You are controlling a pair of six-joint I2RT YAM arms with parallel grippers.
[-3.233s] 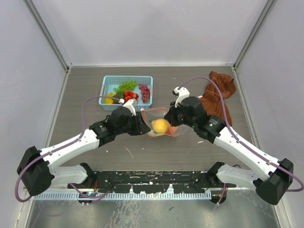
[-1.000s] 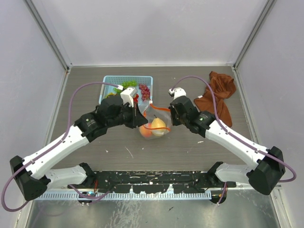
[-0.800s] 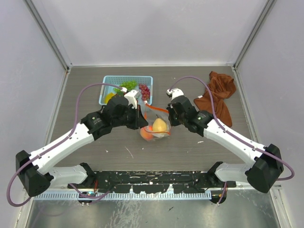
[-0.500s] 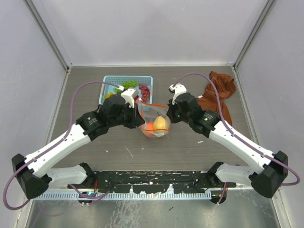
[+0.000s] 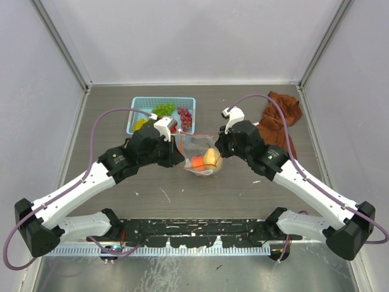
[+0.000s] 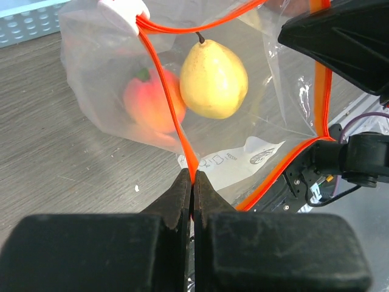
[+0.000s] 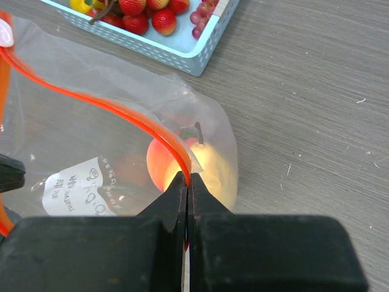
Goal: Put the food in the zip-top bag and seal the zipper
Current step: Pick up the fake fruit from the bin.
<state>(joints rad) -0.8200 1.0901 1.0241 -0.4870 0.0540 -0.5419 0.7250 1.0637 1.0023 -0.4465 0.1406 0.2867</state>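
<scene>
1. Where the two arms meet mid-table, the clear thin plastic zip-top bag (image 5: pixel 200 160) hangs w/ its mouth held apart and its sagging bottom above the grey wood-grain table (image 5: pixel 182 198).
2. Room to move: there's bare table in front of the bag towards the arm bases, & more on the left side. Pale walls (image 5: pixel 36 91) close in left, right & back.
3. The light-blue perforated plastic basket (image 5: pixel 141 103) stands near the bag's back-left. The rust-brown cloth (image 5: pixel 281 118) lies crumpled at back-right, apart from the bag, w/ the right arm passing just beside it.
4. Inside the bag, a yellow pear-shaped toy fruit (image 6: pixel 213 76) & an orange-red toy peach (image 6: pixel 149 103) lie side by side at the bottom.
5. In the basket: red toy strawberries (image 7: pixel 137 21), purple toy grapes (image 7: pixel 206 9) & green toy grapes (image 5: pixel 163 109).
6. A white paper label (image 6: pixel 234 161) on the bag wall carries small icons & print, too small to read. A white slider tab (image 6: pixel 123 15) sits at one end of the red-orange zip strip (image 6: pixel 173 103).
7. Left gripper (image 6: pixel 192 180): jaws pressed together, pinching the zip strip on its side of the mouth. The arm reaches fwd & inward, elbow out to the left.
8. Right gripper (image 7: pixel 186 182): jaws likewise clamped on the strip at the opposite side. That arm mirrors the left, elbow out to the right.
9. The zipper isn't sealed; the strip runs in an open loop between the two pinches.
</scene>
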